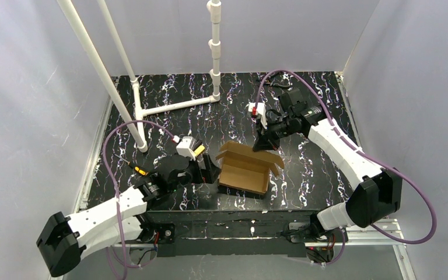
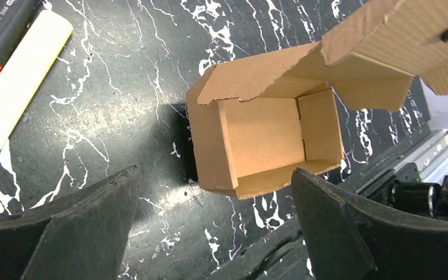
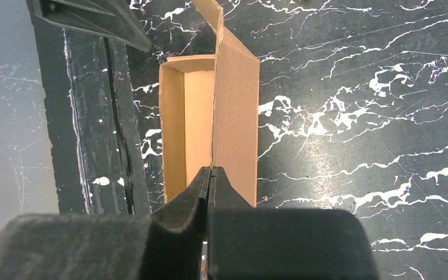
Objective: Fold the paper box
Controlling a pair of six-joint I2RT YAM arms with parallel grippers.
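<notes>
The paper box (image 1: 245,169) sits mid-counter (image 1: 303,105), walls raised, lid flap (image 3: 236,105) still unclosed. Right tool (image 1: 261,144) pinches that flap at 1 o'clock; left tool (image 1: 210,171) hangs spread at 9 o'clock.

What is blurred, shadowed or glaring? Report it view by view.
Top external: soft, even light, no glare, the paper box clear. Left wrist: box sharp, a dark shadow on the table beside it; the left gripper dark and soft. Right wrist: the right gripper, shut on the box's flap, blurred up close; box sharp.
</notes>
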